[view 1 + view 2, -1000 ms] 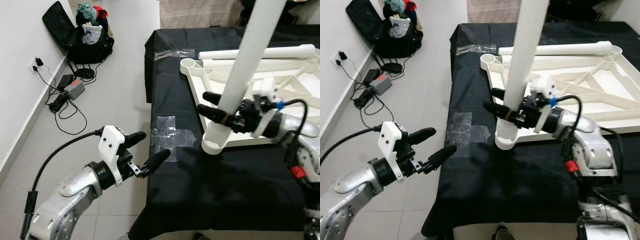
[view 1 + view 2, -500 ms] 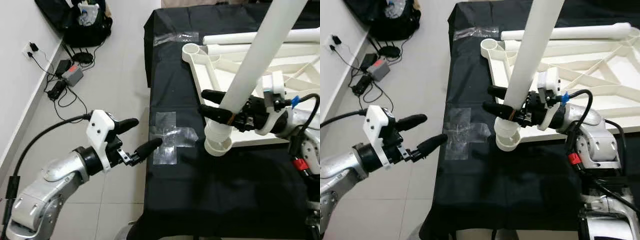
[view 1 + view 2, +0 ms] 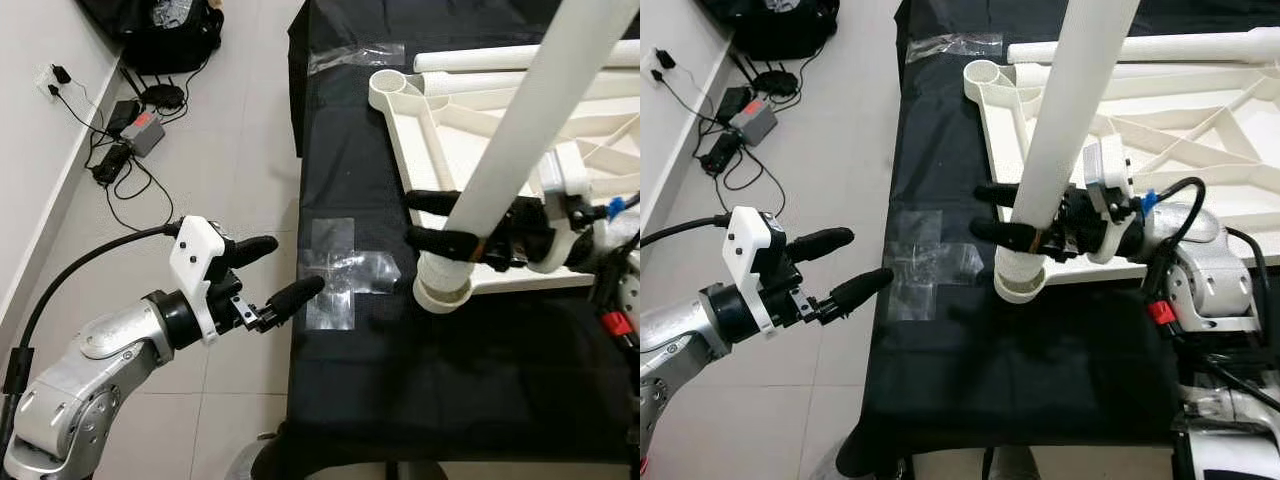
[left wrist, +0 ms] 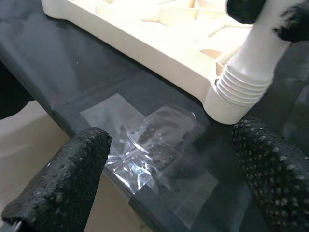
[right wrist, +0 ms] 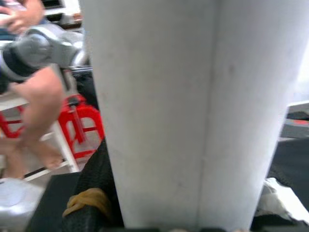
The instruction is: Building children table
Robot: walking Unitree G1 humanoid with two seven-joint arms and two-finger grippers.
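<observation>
Since a second ago the white leg (image 3: pixel 530 140), pinched by the right gripper (image 3: pixel 432 220), has tilted a little in the corner socket (image 3: pixel 443 290) of the upturned tabletop (image 3: pixel 400 140), so screwing seems underway, while the left gripper (image 3: pixel 270 272) waits with spread fingers beside the black table (image 3: pixel 440 400).

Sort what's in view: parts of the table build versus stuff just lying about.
Job:
- upright leg, held by right claw
- tabletop, upside down
- spare leg, lying behind it
- left claw, open, idle

Lying about:
- tape on black cloth
- bag
- cables
</observation>
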